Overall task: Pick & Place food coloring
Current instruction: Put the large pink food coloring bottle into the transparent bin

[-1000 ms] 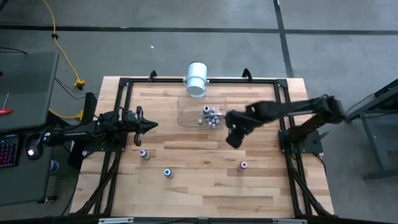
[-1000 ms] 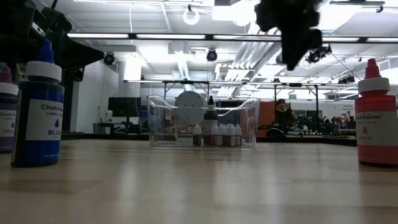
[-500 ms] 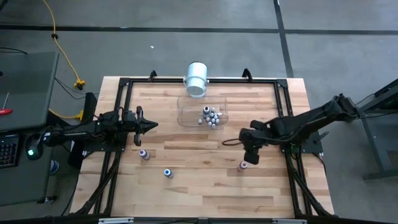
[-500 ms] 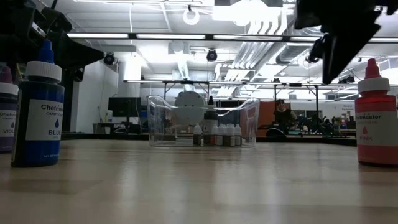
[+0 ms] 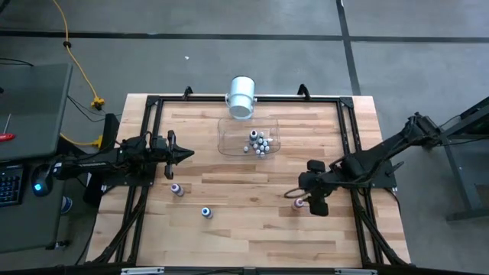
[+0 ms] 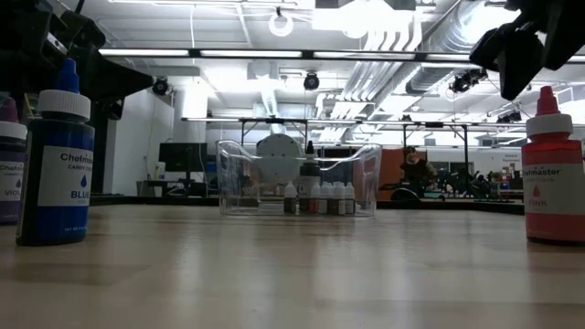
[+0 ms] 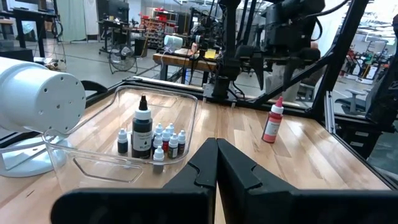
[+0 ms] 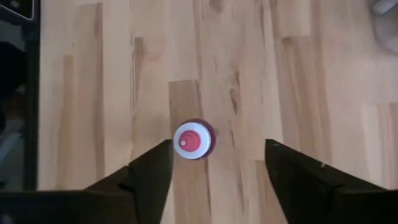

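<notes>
The pink bottle (image 5: 299, 203) stands upright on the bench (image 5: 252, 229), the right hand (image 8: 214, 163) spread wide directly above it, not yet gripping; blue (image 5: 205, 212) and purple (image 5: 176, 189) bottles also wait outside, while the tub (image 5: 233, 141) already holds about ten; left hand (image 5: 187, 153) idles pinched shut

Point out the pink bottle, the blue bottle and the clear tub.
Pink bottle (image 8: 192, 140): right wrist view, on its cap seen from above.
Blue bottle (image 6: 55, 178): low view, on its label.
Clear tub (image 7: 93, 167): left wrist view, on its near wall.
</notes>
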